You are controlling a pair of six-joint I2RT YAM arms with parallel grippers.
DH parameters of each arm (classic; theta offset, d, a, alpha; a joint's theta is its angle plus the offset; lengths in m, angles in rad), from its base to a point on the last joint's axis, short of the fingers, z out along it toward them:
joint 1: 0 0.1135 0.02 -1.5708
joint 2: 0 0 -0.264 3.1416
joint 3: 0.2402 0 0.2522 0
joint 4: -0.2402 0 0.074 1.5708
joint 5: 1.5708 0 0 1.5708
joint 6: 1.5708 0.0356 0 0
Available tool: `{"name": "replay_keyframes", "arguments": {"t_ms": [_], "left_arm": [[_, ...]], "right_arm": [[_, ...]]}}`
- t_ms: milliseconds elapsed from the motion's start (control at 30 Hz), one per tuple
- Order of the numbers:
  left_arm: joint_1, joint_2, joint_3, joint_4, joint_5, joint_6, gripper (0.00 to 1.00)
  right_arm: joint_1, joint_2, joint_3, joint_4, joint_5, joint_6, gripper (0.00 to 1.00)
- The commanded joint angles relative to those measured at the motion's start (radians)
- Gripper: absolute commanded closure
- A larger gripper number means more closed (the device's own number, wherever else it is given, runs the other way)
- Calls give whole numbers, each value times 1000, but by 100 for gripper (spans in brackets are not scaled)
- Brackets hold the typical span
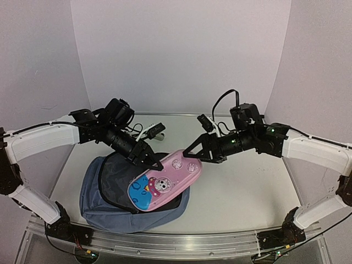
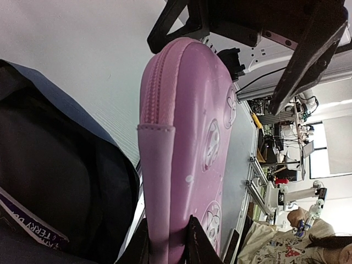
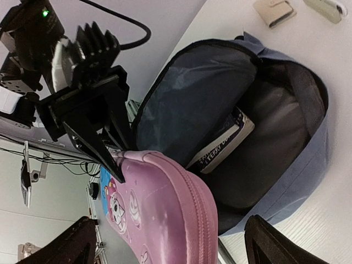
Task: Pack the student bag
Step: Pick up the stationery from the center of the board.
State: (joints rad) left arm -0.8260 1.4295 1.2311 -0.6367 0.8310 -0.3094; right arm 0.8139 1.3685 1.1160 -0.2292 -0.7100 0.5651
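Note:
The dusty-blue student bag (image 1: 104,212) lies at the front left with its main opening wide open; a book (image 3: 223,144) sits inside. A pink zip case with cartoon prints (image 1: 165,184) hangs over the opening. My left gripper (image 1: 153,161) is shut on the case's edge, its fingers (image 2: 195,245) pinching the pink rim (image 2: 165,220). My right gripper (image 1: 193,153) is open, its fingers (image 3: 275,245) spread wide either side of the case's other end (image 3: 165,220). I cannot tell whether they touch it.
A white and black object (image 1: 155,131) lies on the table behind the left gripper. Two small items (image 3: 274,11) lie beyond the bag in the right wrist view. The table's front rail (image 1: 176,242) runs just below the bag.

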Motion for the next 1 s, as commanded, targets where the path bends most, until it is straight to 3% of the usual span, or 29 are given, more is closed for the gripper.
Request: {"name": "replay_keyframes", "arguments": {"t_ms": [0,200,267,400,467,567,633,767,967], "left_arm": [[-14,6,74,49,2,25,100],[-17,19,89,58,20,32,100],[-20,31,94,52,34,33,100],[-24,29,80,74,27,22,100],[-24,10,68,86,-20,6,89],[-23,-42,35,79,-224,-46,42],[-8,-73,12,41,-341,-78,27],[147,-133,-44,-58,-409,-182,20],[373,-241,-139,-155,-484,-226,13]], "right_arm": [[2,-27,-56,94,-90,53,9],[12,-42,-124,220,-173,123,22],[13,-48,-131,275,-188,142,32],[13,-59,-143,342,-164,183,65],[13,-65,-144,341,-92,193,84],[11,-97,-155,341,66,222,98],[12,-130,-169,341,193,249,100],[13,-186,-206,346,412,323,100],[14,-173,-226,356,507,376,100]]}}
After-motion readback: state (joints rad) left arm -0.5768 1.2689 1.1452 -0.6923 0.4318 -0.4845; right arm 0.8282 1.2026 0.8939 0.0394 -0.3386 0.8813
